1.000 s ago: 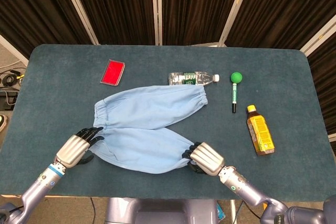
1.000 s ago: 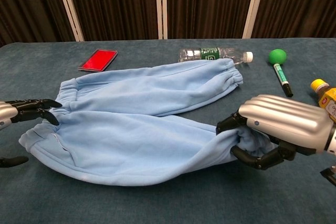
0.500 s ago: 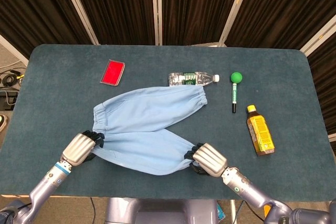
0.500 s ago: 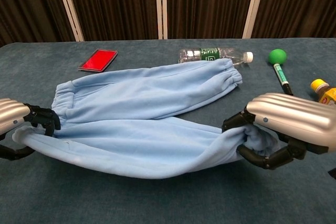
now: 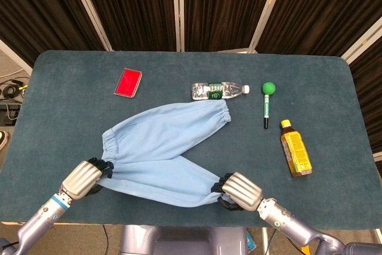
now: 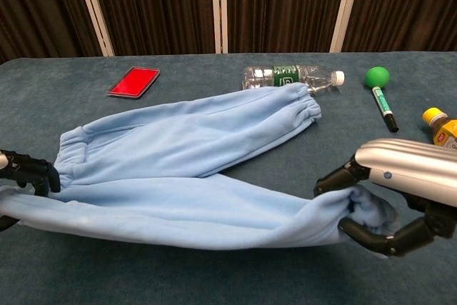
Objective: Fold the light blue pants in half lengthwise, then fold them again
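Note:
The light blue pants lie on the dark blue table, legs spread in a V pointing right. My left hand grips the waistband's near corner at the left. My right hand grips the cuff of the near leg. That leg hangs stretched between both hands near the table's front edge. The far leg's cuff lies just below a water bottle.
A clear water bottle lies behind the far cuff. A red flat case sits at the back left. A green-topped marker and a yellow bottle lie to the right.
My left hand closed on the waistband corner. Both hands pulled toward the front edge, lifting and stretching the near leg; the whole garment slid nearer and the far cuff shifted left.

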Robot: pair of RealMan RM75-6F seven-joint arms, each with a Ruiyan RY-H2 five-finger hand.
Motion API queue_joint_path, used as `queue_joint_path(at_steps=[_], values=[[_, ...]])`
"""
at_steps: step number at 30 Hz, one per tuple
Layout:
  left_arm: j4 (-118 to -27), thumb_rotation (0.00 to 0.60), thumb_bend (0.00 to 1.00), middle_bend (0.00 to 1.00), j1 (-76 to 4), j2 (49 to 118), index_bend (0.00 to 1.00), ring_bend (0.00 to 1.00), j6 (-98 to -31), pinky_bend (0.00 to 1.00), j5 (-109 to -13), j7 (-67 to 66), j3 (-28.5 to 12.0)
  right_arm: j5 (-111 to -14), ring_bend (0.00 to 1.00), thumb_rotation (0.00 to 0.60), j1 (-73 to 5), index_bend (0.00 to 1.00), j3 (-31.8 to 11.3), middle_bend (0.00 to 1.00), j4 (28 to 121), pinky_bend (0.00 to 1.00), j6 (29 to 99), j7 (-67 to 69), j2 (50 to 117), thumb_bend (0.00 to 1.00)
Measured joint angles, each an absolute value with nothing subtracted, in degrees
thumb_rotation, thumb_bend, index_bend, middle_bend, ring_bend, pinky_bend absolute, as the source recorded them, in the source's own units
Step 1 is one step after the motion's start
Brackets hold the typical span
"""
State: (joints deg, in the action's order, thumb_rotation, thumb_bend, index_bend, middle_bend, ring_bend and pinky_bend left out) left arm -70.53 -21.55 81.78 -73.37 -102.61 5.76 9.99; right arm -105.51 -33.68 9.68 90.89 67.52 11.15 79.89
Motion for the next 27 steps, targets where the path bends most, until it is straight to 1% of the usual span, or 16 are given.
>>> queue_joint_path(at_steps=[9,15,20,23,27], values=[[-80.4,0.6,0.57,0.34,-21.2,75.0,0.6,0.35,-72.2,0.38,-104.2,6.4,14.4,-109.7,0.56,0.6,-34.8,0.63,12.4,0.61,95.9,0.53,67.3,12.4,77.0,0.53],[-86.0,0.6,0.57,0.33,-21.3,70.7,0.6,0.35,-70.3,0.37,-104.4,6.2,16.7,-111.4,0.56,0.6,-35.2,0.63,13.1,0.62,97.9,0.53,67.1,11.5,76.2,0.53],[-88.7,0.6,0.57,0.28,-21.6,69.5,0.63,0.29,-68.8,0.32,-101.8,7.4,16.1,-110.0,0.56,0.6,-35.5,0.63,11.3,0.62,98.2,0.53,66.8,10.4,76.1,0.54],[-90.4,0.6,0.57,0.26,-22.1,68.9,0.63,0.27,-67.1,0.31,-98.5,7.9,14.7,-108.5,0.56,0.6,-35.9,0.63,9.1,0.62,98.2,0.53,66.3,8.8,76.2,0.54],[-92.9,0.6,0.57,0.25,-22.9,68.2,0.63,0.26,-64.8,0.31,-93.0,7.9,11.7,-105.2,0.56,0.6,-37.2,0.63,5.5,0.62,98.7,0.53,64.5,6.6,76.2,0.54]])
